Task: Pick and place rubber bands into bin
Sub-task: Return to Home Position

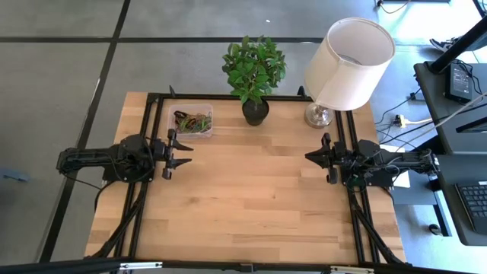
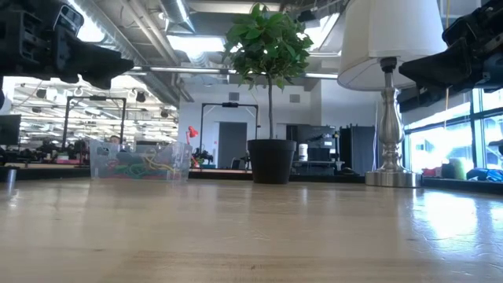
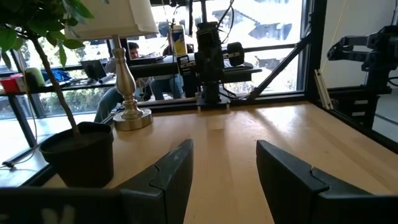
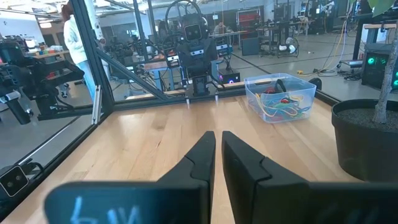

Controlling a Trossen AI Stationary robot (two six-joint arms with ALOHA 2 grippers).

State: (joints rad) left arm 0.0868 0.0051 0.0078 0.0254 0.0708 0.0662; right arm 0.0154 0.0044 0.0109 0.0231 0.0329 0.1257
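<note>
High view, table (image 1: 251,202) on concrete (image 1: 61,68), left end effector (image 1: 185,152) spread, right end effector (image 1: 310,157) closed

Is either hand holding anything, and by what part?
Nothing is held: the left hand is open and empty, the right hand shut on nothing; bands lie in the bin.

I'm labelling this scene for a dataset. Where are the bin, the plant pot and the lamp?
bin (image 2: 100,159): low view, left part of its clear front wall.
plant pot (image 2: 271,161): low view, middle of its black side.
lamp (image 1: 350,65): high view, side of its white shade.
</note>
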